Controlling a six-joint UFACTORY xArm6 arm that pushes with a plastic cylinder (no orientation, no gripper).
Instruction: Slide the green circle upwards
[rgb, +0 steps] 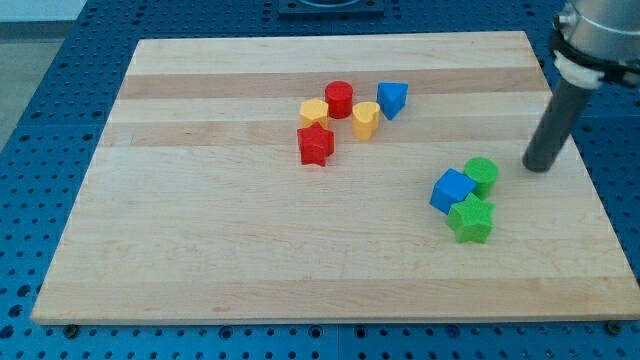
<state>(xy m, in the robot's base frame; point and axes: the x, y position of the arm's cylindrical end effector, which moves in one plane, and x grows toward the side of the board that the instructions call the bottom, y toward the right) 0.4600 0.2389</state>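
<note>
Eight blocks are lying on the wooden worktop (200, 250). The green circle (482, 174) is sitting toward the right, touching the blue cube (451, 190), with the green star (471, 219) just nearer. My tip (538, 165) is resting just right of the green circle, apart from it; there is no claw showing. Farther left, a red cylinder (339, 99), yellow hexagon (314, 112), yellow heart (366, 118), blue triangle (392, 98) and red star (315, 144) are clustering together.

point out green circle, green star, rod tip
green circle (482, 173), camera view, middle of its top face.
green star (472, 218), camera view, centre of its top face.
my tip (538, 166), camera view, very end of the rod, to the view's right of the green circle.
</note>
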